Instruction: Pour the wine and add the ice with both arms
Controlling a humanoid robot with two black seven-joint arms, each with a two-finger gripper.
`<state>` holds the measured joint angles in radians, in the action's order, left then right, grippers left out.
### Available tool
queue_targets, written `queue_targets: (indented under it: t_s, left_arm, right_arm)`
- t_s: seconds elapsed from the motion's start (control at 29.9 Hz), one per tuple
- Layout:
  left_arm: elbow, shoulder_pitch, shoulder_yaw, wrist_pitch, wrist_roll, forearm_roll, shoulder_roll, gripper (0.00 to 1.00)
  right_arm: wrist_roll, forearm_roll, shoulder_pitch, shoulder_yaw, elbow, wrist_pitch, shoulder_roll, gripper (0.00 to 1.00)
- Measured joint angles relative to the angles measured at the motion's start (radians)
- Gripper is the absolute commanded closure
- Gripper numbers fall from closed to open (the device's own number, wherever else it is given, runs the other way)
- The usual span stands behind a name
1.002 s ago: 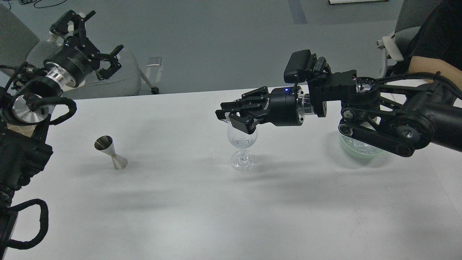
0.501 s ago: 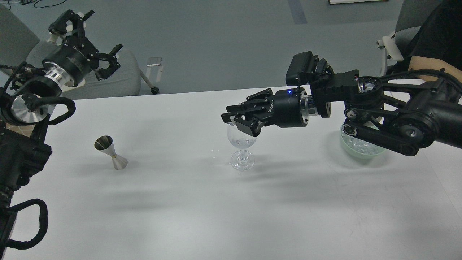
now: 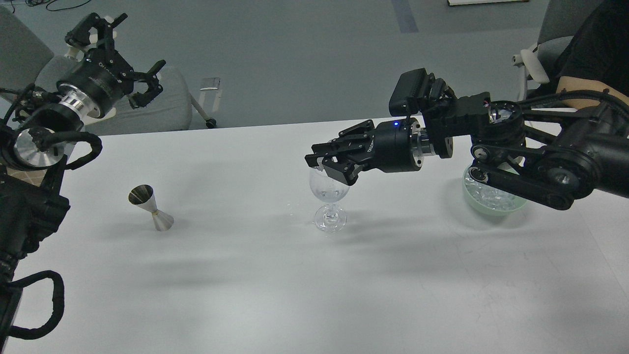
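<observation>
A clear wine glass [image 3: 329, 191] stands mid-table. My right gripper [image 3: 318, 162] hovers over its left rim, fingers pointing left, shut on a small clear ice cube [image 3: 318, 165] that glints at the fingertips. Behind my right arm, a pale green bowl [image 3: 471, 199] holds several more ice cubes [image 3: 491, 196], partly hidden by the arm. My left gripper [image 3: 125, 56] is raised at the far left beyond the table's back edge, open and empty. What lies in the bottom of the glass cannot be made out.
A steel jigger [image 3: 150, 207] stands on the white table [image 3: 275, 285] left of the glass. A grey chair [image 3: 167, 105] is behind the table at left. A person's forearm [image 3: 585, 86] and a chair are at the back right.
My right gripper has shifted only very slightly to the right with the ice cube, still over the glass's left rim. The left arm has barely moved.
</observation>
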<state>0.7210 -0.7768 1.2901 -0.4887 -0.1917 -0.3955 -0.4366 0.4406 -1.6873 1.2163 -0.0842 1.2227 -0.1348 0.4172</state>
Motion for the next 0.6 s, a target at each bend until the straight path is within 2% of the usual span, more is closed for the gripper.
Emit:
queue_targets:
  t_s: [0.07, 0.13, 0.23, 0.47, 0.5, 0.57, 0.6]
  left_arm:
    - [0.000, 0.000, 0.000, 0.000, 0.000, 0.001, 0.000, 0.02]
    - [0.000, 0.000, 0.000, 0.000, 0.000, 0.001, 0.001, 0.02]
    - [0.000, 0.000, 0.000, 0.000, 0.000, 0.001, 0.001, 0.02]
    - [0.000, 0.000, 0.001, 0.000, 0.000, 0.001, 0.001, 0.02]
    - [0.000, 0.000, 0.001, 0.000, 0.000, 0.001, 0.001, 0.02]
    - [0.000, 0.001, 0.001, 0.000, 0.000, 0.001, 0.000, 0.02]
    - [0.000, 0.001, 0.001, 0.000, 0.000, 0.001, 0.000, 0.02]
  right_arm:
    - [-0.002, 0.001, 0.000, -0.001, 0.000, 0.000, 0.000, 0.55]
    - [-0.003, 0.003, -0.001, -0.003, -0.001, 0.000, 0.000, 0.47]
    - [-0.005, 0.009, -0.001, -0.006, -0.001, 0.000, -0.001, 0.42]
    - [-0.010, 0.014, -0.003, -0.008, -0.002, 0.001, -0.001, 0.42]
    - [-0.010, 0.014, -0.003, -0.009, -0.002, 0.002, -0.001, 0.37]
    - [-0.010, 0.015, -0.003, -0.014, -0.005, 0.005, -0.002, 0.09]
    - [-0.010, 0.016, -0.003, -0.019, -0.007, 0.009, -0.003, 0.00]
